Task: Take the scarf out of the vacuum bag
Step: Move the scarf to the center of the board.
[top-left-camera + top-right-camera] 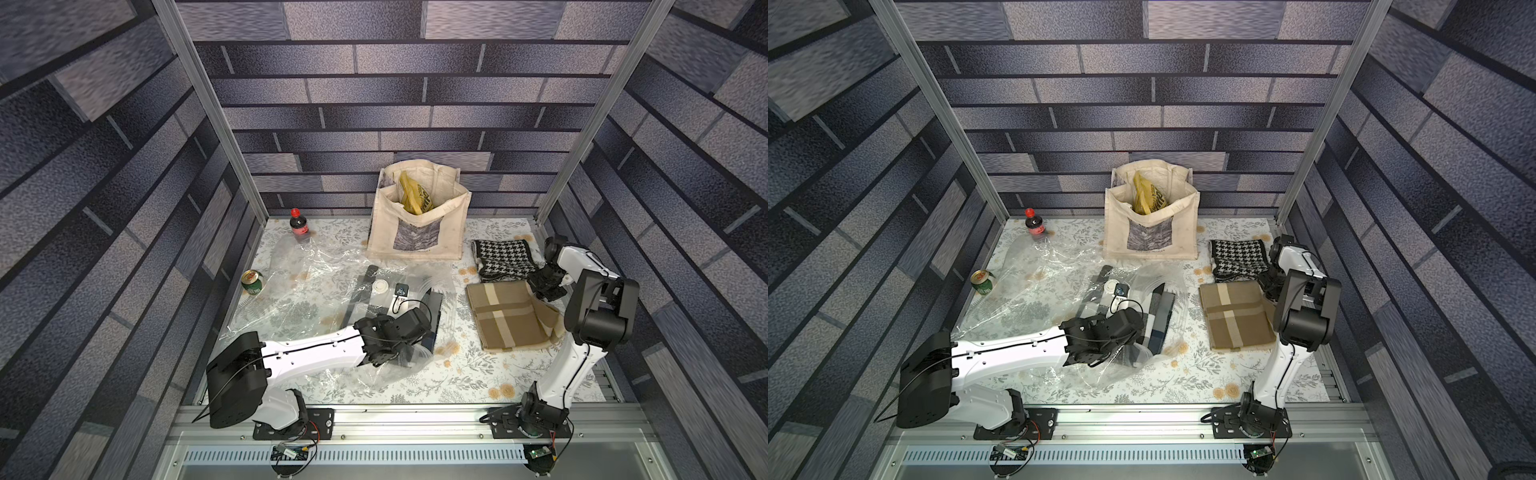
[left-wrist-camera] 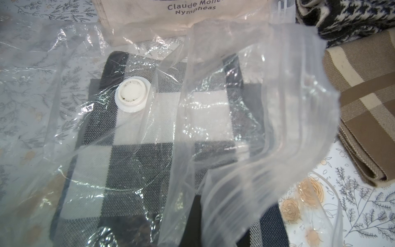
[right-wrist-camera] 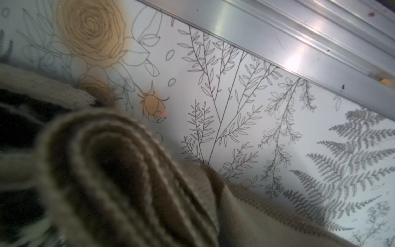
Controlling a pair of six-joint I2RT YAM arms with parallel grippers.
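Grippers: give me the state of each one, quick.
Left gripper: shut on the clear crinkly plastic vacuum bag, near its mouth.
Right gripper: shut at the edge of the folded tan striped scarf; it grips it.

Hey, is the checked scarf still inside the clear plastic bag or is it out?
Inside. The checked scarf lies under the bag's crinkled clear plastic, with the white valve over it.

Hidden and blurred parts

The left gripper (image 1: 409,353) held crinkled plastic, so we could not see its jaws; at 8 o'clock in the right wrist view, the tan scarf (image 3: 119,175) was blurred.
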